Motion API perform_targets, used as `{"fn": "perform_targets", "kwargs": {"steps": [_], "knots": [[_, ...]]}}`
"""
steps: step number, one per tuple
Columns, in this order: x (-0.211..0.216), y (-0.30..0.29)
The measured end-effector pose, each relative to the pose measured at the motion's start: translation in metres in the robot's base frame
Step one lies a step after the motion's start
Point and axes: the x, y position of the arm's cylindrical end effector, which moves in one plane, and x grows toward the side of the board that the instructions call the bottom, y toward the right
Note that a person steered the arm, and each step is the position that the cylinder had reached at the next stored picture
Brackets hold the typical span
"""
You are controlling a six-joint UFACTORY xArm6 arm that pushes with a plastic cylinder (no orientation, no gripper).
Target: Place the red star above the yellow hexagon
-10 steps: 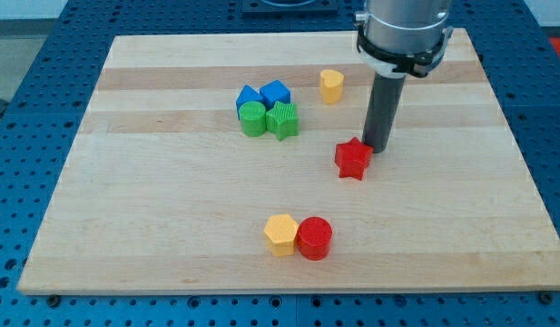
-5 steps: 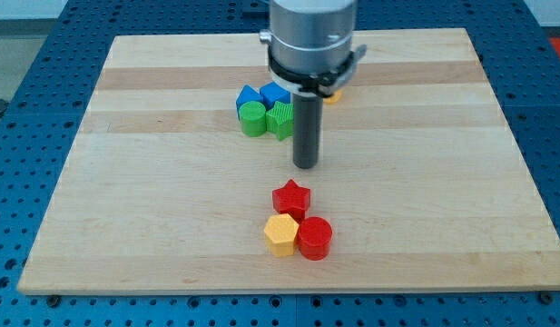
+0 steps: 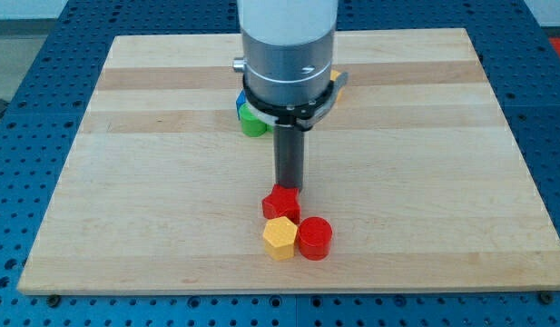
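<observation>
The red star lies just above the yellow hexagon, touching its upper edge, near the view's bottom centre. A red cylinder sits against the hexagon's right side. My tip stands at the star's upper edge, touching or almost touching it. The rod rises straight up from there into the grey arm body.
The arm body hides most of a cluster of blocks in the upper middle; a green block and a sliver of blue block show at its left. A bit of yellow block peeks out at its right.
The red star has slid down and left from mid-board to the top of the yellow hexagon. My tip has followed it left and down and now stands at its upper edge.
</observation>
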Motion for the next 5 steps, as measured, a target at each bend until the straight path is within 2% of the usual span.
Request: {"fn": "perform_targets", "kwargs": {"steps": [1, 2, 3, 4, 5], "knots": [[0.0, -0.006], [-0.015, 0.012], [-0.051, 0.082], [-0.118, 0.13], [-0.203, 0.14]]}}
